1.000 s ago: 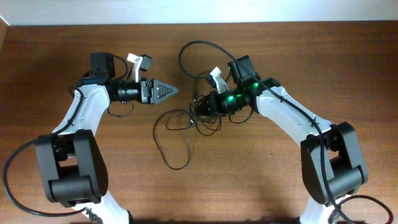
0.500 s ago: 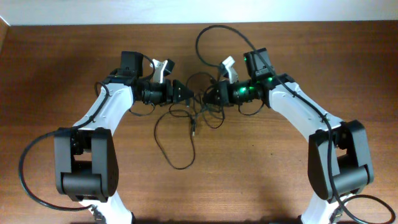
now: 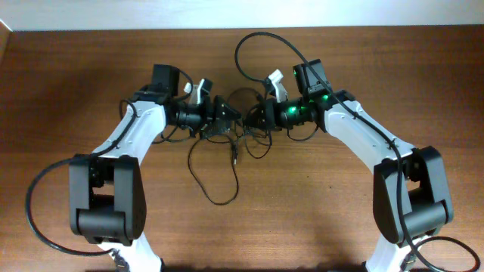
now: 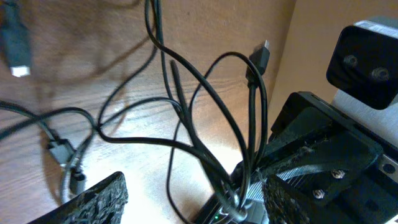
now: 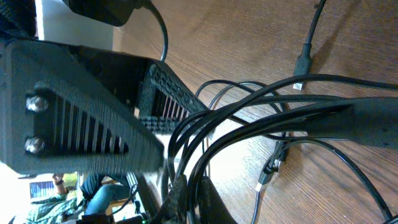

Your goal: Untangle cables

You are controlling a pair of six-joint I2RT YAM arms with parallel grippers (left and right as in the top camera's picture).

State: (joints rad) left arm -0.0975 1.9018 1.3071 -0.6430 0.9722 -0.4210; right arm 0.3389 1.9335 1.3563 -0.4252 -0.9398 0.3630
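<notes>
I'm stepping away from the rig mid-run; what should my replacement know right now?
Left gripper: open, fingers either side of the cables, not closed on them.
Right gripper: shut on the cables.
The cables sit tangled between both grippers, one loop trailing on the table.
Done: bundle gripped on one side, nothing separated.
Left: close the left, pull strands apart.

Smooth, faintly glossy cables (image 3: pixel 246 134) on glossy wooden table (image 3: pixel 340 211).

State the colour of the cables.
The cables are black; best seen in the left wrist view.
</notes>
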